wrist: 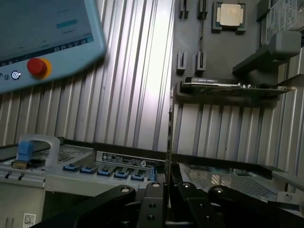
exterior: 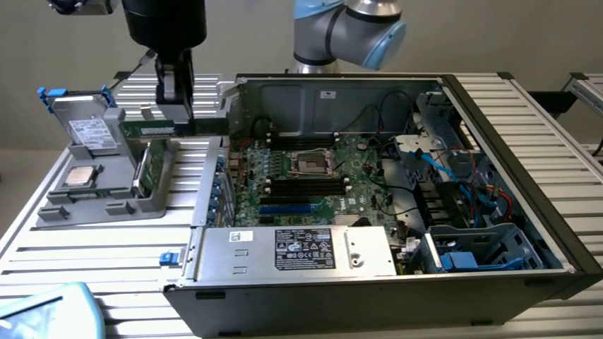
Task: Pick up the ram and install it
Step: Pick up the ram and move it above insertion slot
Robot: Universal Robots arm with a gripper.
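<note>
While the gripper (exterior: 179, 113) has its fingers clamped on the ram (exterior: 147, 129), the green stick hangs level beneath them, over the grey tray (exterior: 94, 206), to the exterior view's left of the open computer case (exterior: 509, 212).

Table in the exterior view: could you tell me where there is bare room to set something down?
Bare ribbed table between the grey tray, the pendant and the case; another strip at the exterior view's right of the case. Crowded: tray and case interior.

green ram (exterior: 146, 129), black hand (exterior: 176, 113), grey ribbed table (exterior: 94, 247).
</note>
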